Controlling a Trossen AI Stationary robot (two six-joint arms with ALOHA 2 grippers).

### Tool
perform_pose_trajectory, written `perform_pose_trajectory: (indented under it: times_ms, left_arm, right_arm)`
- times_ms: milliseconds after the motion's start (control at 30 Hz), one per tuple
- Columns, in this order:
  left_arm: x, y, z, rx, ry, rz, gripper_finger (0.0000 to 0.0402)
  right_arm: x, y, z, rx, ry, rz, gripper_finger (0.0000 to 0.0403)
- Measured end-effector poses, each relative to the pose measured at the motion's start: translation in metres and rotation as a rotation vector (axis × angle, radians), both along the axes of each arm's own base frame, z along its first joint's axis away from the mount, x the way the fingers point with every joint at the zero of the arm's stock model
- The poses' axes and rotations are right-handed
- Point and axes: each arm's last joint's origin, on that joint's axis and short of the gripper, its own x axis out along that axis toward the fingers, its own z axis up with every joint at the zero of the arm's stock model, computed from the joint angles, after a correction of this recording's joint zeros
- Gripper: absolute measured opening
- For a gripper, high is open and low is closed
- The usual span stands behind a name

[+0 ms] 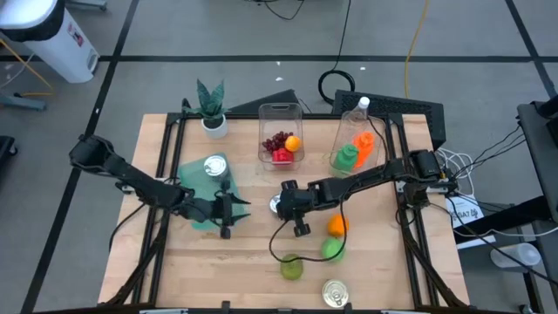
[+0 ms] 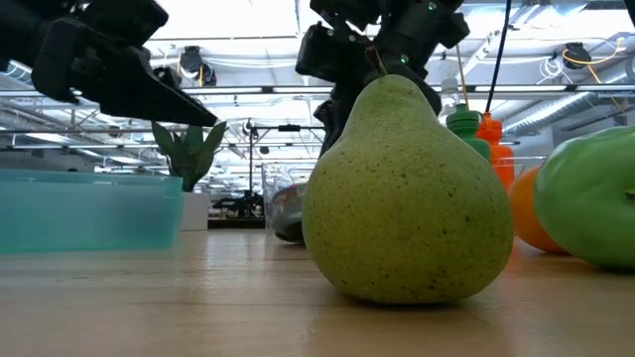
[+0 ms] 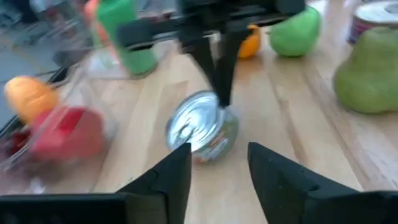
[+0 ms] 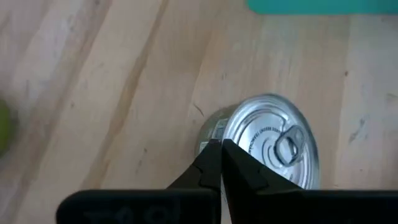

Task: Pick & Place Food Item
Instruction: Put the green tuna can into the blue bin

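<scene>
A small silver-lidded tin can [image 1: 275, 206] hangs tilted from my right gripper over the wooden table near its middle, pull-tab lid [image 4: 270, 149] tipped toward my left gripper. My right gripper [image 4: 221, 163] is shut and points down at the rim of that can; it also shows in the left wrist view [image 3: 222, 93]. My left gripper [image 3: 217, 177] is open. It hovers to the can's left over the edge of a teal tray [image 1: 199, 179] and faces the can [image 3: 202, 127] from a short way off. A green pear [image 2: 407, 188] rests on the table near the near edge. My right gripper has its shut fingertips [image 4: 214, 163] at the edge of the can's lid [image 4: 236, 144], coming from above and pointing down. They hold the rim. The can hangs tilted off the table.
A second can [image 1: 214, 166] sits on the teal tray and a third [image 1: 336, 294] at the near edge. A green apple [image 1: 331, 249] and an orange [image 1: 336, 225] lie right of the pear [image 1: 291, 267]. Clear bins [image 1: 281, 139] of food and bottles [image 1: 357, 148] and a potted plant [image 1: 212, 109] line the far side.
</scene>
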Motion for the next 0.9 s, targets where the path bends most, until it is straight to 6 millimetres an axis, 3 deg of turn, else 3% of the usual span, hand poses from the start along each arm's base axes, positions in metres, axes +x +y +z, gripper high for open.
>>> perform_pose_trajectory:
  times_ms: [233, 600, 900]
  left_arm:
    - [0.035, -0.016, -0.015, 0.152, 0.103, -0.081, 0.0228]
    - [0.082, -0.018, -0.034, 0.278, 0.183, -0.019, 0.0390]
    - [0.088, -0.013, -0.047, 0.324, 0.223, 0.016, 0.0374]
  right_arm:
    - [-0.001, -0.007, -0.002, 0.061, 0.031, -0.042, 0.0000]
    - [0.000, -0.011, -0.002, 0.155, 0.044, -0.097, 0.0000]
    - [0.003, -0.017, 0.007, 0.270, 0.002, -0.111, 0.0000]
